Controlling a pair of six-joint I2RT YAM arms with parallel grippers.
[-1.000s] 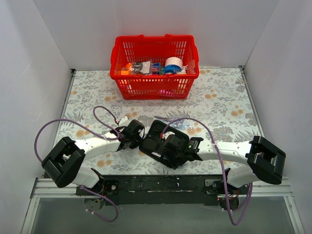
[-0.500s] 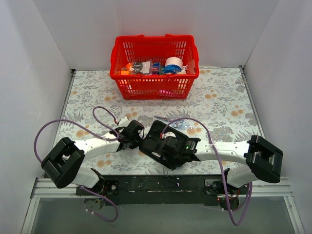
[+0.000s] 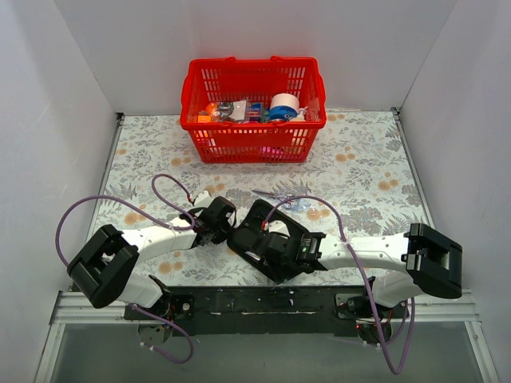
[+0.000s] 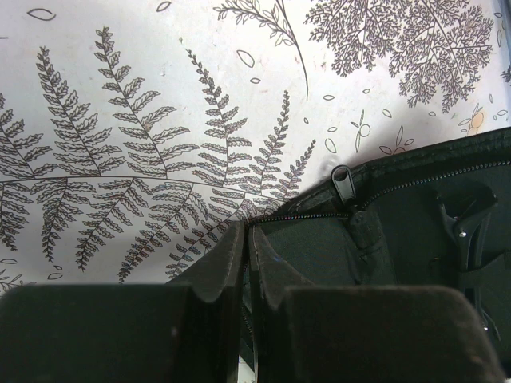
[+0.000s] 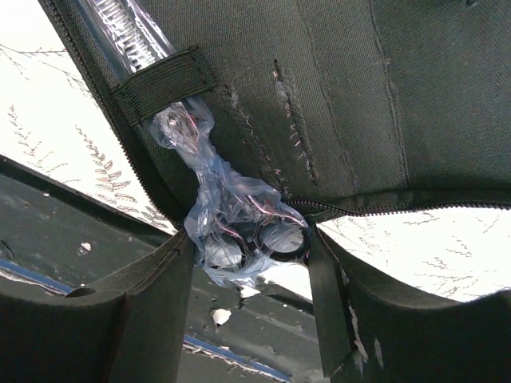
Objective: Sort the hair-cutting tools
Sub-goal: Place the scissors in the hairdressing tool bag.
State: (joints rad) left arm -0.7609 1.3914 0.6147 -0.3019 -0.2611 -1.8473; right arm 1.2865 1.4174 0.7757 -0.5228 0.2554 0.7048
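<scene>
White arms [image 3: 156,236], black joints [image 3: 104,267], purple cables [image 3: 62,231]

You're looking at plain white walls [image 3: 255,32] closing in three sides of the table [image 3: 375,175]. Its fern-printed cloth [image 4: 120,120] is evenly lit, and a metal rail [image 3: 80,311] runs along the near edge.

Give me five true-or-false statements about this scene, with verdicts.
1. The left gripper is shut on the black pouch at its edge. True.
2. The red basket is empty. False: it holds several items.
3. The right gripper grips the bagged scissors by the loops. True.
4. The black pouch is zipped fully shut. False: it lies open.
5. The bagged scissors lie on the bare table. False: they pass under a strap inside the pouch.
</scene>
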